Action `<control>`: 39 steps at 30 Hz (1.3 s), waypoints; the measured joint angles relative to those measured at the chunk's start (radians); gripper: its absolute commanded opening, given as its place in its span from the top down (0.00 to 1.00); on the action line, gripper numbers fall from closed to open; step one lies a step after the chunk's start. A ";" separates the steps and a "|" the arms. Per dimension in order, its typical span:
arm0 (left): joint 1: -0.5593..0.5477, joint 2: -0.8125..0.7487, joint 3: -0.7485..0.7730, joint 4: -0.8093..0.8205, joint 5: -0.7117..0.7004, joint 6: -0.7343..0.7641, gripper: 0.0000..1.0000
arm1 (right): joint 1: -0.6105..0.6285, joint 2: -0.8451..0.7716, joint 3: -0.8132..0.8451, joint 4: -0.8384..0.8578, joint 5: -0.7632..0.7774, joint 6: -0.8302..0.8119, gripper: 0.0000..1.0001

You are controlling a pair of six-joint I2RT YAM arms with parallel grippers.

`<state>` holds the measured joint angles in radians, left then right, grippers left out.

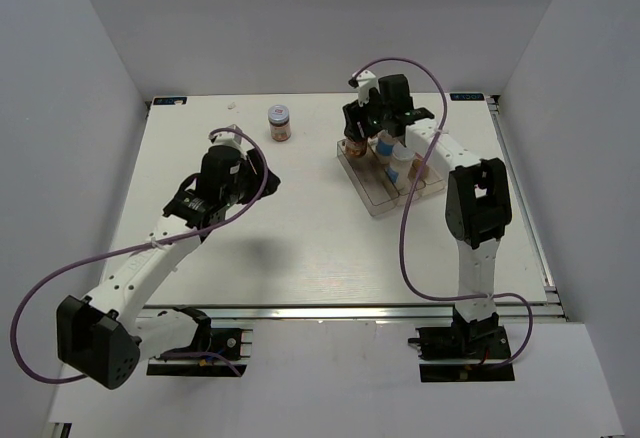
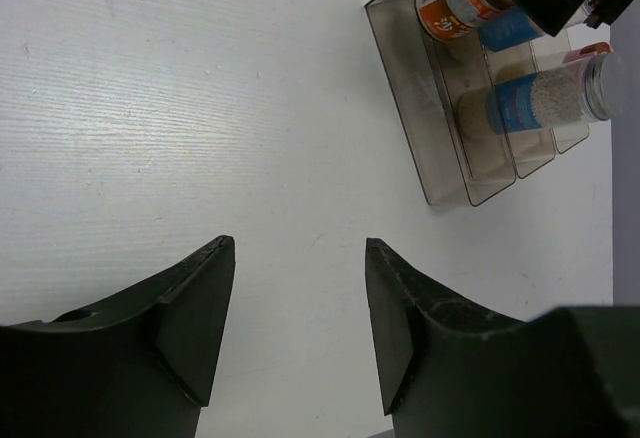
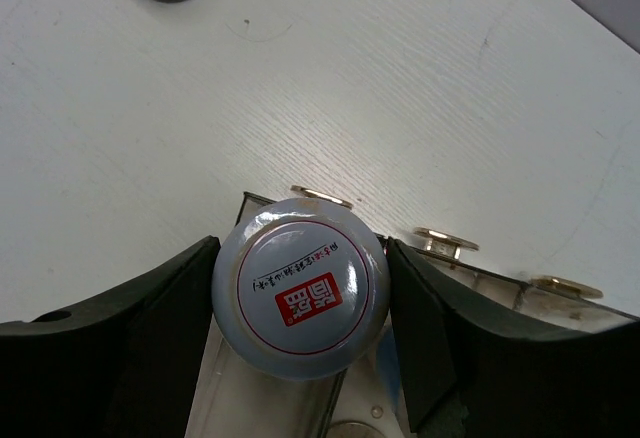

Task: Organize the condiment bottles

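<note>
Lid detail comes only from the right wrist view. A pale glossy cap with a red square label tops the held jar (image 3: 300,293). The right gripper (image 3: 302,246) has a finger pressed against each side of that jar, clamped on it. The jar sits over the end compartment of the clear tray (image 3: 445,258), whose far wall carries three brass fittings. Whether the jar rests on the tray floor or hangs just above it cannot be told.

From overhead the right gripper (image 1: 360,126) covers most of that jar, leaving only a brown sliver at the tray's far-left end.

The overhead view alone shows the whole layout. A second brown jar (image 1: 279,123) stands upright on the white table (image 1: 300,248), well apart from the tray and to its left. In the right wrist view the frame's top edge cuts this jar off.

The left gripper (image 2: 300,248) is partly open with nothing between its fingers, over bare table near the left side. Its camera sees the tray from the side. There the held jar's orange label shows, and a silver-capped bottle (image 2: 545,98) with a blue label and white granules stands in a neighbouring compartment. A pinkish cap edge behind it is too hidden to identify.
</note>
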<state>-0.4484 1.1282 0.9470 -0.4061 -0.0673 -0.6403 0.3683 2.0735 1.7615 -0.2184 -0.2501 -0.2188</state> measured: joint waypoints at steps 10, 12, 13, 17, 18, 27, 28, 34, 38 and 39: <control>0.000 0.030 0.000 0.014 0.002 0.013 0.21 | 0.012 0.024 -0.058 0.023 0.010 -0.021 0.80; 0.000 0.038 0.000 0.018 0.002 0.015 0.18 | 0.012 0.024 -0.076 0.027 0.011 -0.026 0.58; 0.000 0.044 0.002 0.018 0.002 0.016 0.18 | 0.012 0.024 -0.081 0.027 0.011 -0.028 0.52; 0.000 0.074 0.012 0.023 0.004 0.023 0.17 | 0.012 0.024 -0.096 0.036 0.013 -0.038 0.36; 0.000 0.085 0.018 0.025 0.005 0.024 0.17 | 0.012 0.024 -0.096 0.039 0.013 -0.041 0.33; 0.000 0.137 0.052 0.048 0.025 0.041 0.16 | 0.013 0.022 -0.101 0.080 0.008 -0.047 0.11; 0.000 0.140 0.053 0.049 0.026 0.042 0.16 | 0.013 0.022 -0.101 0.084 0.006 -0.048 0.11; 0.000 0.154 0.056 0.059 0.027 0.053 0.15 | 0.013 0.022 -0.071 0.084 -0.023 -0.049 0.13; 0.000 0.207 0.094 0.077 0.026 0.077 0.16 | 0.013 -0.009 -0.055 0.082 -0.110 -0.076 0.33; 0.000 0.223 0.107 0.080 0.026 0.083 0.16 | 0.013 -0.024 -0.055 0.081 -0.129 -0.087 0.44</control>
<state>-0.4480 1.3510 1.0542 -0.3260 -0.0410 -0.5571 0.3817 2.0491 1.7065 -0.1371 -0.3786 -0.3061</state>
